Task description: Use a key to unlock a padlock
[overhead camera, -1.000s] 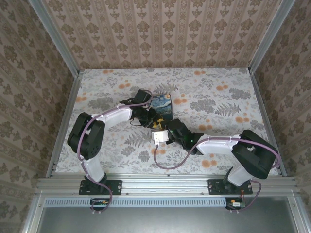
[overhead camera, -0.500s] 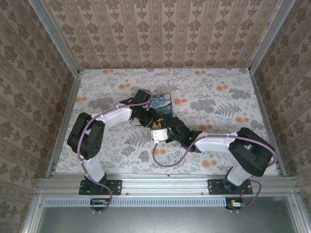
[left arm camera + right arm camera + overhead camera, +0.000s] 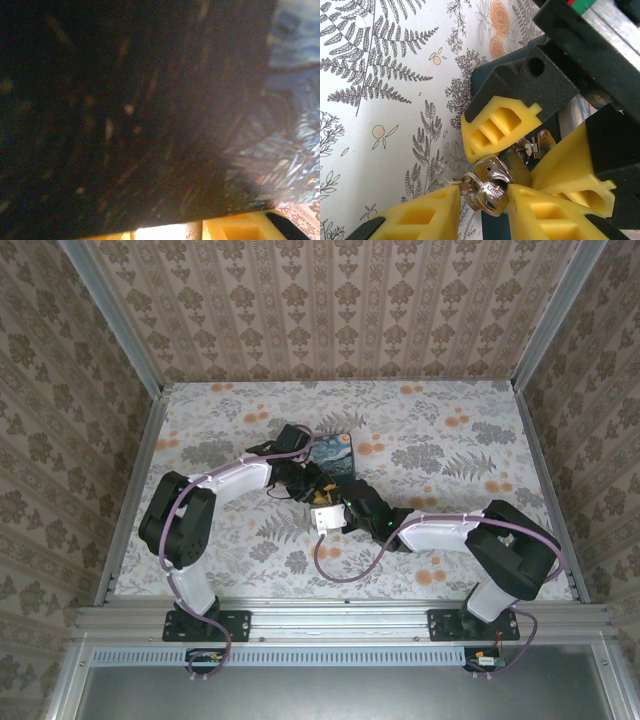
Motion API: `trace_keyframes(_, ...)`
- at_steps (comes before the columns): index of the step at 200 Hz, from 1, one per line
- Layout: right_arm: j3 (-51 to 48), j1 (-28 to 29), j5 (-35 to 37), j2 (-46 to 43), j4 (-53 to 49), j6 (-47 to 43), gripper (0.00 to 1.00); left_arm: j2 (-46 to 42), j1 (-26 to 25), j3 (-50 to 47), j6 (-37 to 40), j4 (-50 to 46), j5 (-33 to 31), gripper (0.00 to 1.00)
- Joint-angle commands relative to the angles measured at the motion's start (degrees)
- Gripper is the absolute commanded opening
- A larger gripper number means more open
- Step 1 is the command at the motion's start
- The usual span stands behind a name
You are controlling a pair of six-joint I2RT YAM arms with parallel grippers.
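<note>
Yellow pads (image 3: 500, 125) of my left gripper (image 3: 530, 150) were clamped on the padlock (image 3: 514, 161), holding its small brassy-dark body steady close against the dark blue box (image 3: 335, 455). My right gripper (image 3: 485, 195) had its two fingers either side of the key (image 3: 492, 199), whose round head and ring sat between them. I could not tell whether they had bitten yet or were merely touching.

I judged the step to be taking hold of the key so as to turn it. The blade seemed already seated in the lock, though the joint was too crowded to be sure. The next move called for a firm pinch on the key's head. Then I would need a clean twist about the blade's own line, with no sideways pull, while my left held the body still.

Against a second before, the overhead view showed my right wrist (image 3: 350, 505) drawn in closer to the left gripper, with its forearm swung nearer. My left arm had not shifted.
</note>
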Motion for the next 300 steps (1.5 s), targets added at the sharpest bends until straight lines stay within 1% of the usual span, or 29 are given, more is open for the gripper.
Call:
trace_keyframes(1, 1.5, -0.5, -0.5, 1.3, -0.4, -1.0, 0.31, 0.3, 0.4, 0.9, -1.8, 0.3, 2.4, 0.0)
trace_keyframes(75, 1.5, -0.7, 1.0, 3.3, 2.6, 0.2, 0.24, 0.1, 0.0, 0.8, -2.5, 0.9, 2.3, 0.0)
trace_keyframes(107, 1.4, -0.7, 3.4, 4.8, 5.1, 1.0, 0.21, -0.2, -0.1, 0.6, -3.3, 1.7, 2.4, 0.0)
trace_keyframes(143, -0.7, -0.7, 6.0, 4.8, 10.6, 5.0, 0.13, -0.7, -0.2, -0.2, -4.7, 3.1, 2.7, 0.0)
trace_keyframes(164, -1.6, -0.6, 8.0, 4.5, 13.3, 9.0, 0.12, -1.2, -0.2, -0.6, -5.3, 3.7, 2.6, 0.0)
trace_keyframes(180, -2.0, -0.3, 10.6, 3.9, 15.2, 14.2, 0.09, -1.6, -0.2, -1.4, -6.4, 5.1, 2.6, 0.0)
trace_keyframes(192, -2.1, -0.1, 12.8, 3.1, 16.4, 19.9, 0.07, -2.0, -0.2, -1.9, -7.6, 6.4, 2.3, 0.0)
trace_keyframes(209, -1.9, -0.1, 15.3, 1.9, 15.3, 30.3, 0.04, -2.4, -0.4, -2.2, -9.1, 8.6, 1.9, 0.0)
trace_keyframes(244, -2.2, 0.2, 21.0, -0.3, 13.5, 52.3, 0.0, -2.5, -1.1, -1.4, -10.1, 9.6, 1.6, 0.0)
trace_keyframes(278, -3.5, 0.0, 23.8, -2.4, 12.5, 74.4, 0.0, -2.6, -1.4, -1.0, -11.2, 10.5, 1.1, 0.0)
trace_keyframes(300, -4.5, -0.2, 25.2, -3.3, 13.1, 86.8, 0.0, -2.7, -1.8, -0.7, -11.9, 11.1, 0.6, 0.0)
